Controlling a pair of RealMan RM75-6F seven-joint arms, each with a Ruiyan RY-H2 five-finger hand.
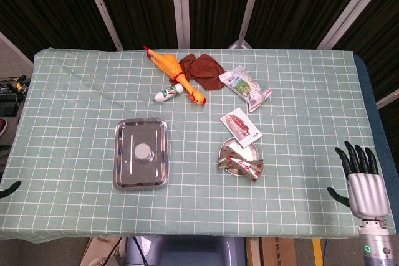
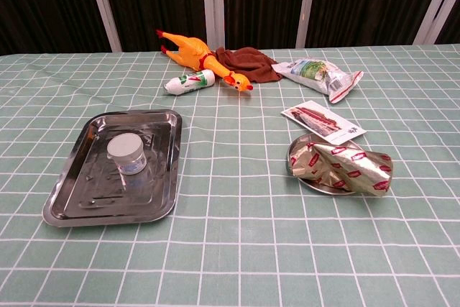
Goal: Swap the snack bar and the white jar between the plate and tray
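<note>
Only a dark fingertip of the left hand (image 1: 9, 189) is seen left of the tray (image 1: 123, 130), its state untellable, while the right hand (image 1: 361, 175) is held open far right of it, the jar (image 1: 144, 151) inside, the snack bar (image 1: 240, 163) on the plate (image 1: 235, 167).

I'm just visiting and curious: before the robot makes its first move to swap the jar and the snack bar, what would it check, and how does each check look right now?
1. White jar stands upright in the tray: ok.
2. Snack bar lies on the plate, overhanging its rim: ok, though the grasp may be awkward.
3. Right hand holds nothing, fingers apart: ok.
4. Left hand ready: cannot tell, only a dark tip shows at the head view's left edge.
5. Room on the tablecloth to set one item down between tray and plate: ok.
6. Card lies close behind the plate: ok, but watch it.
</note>
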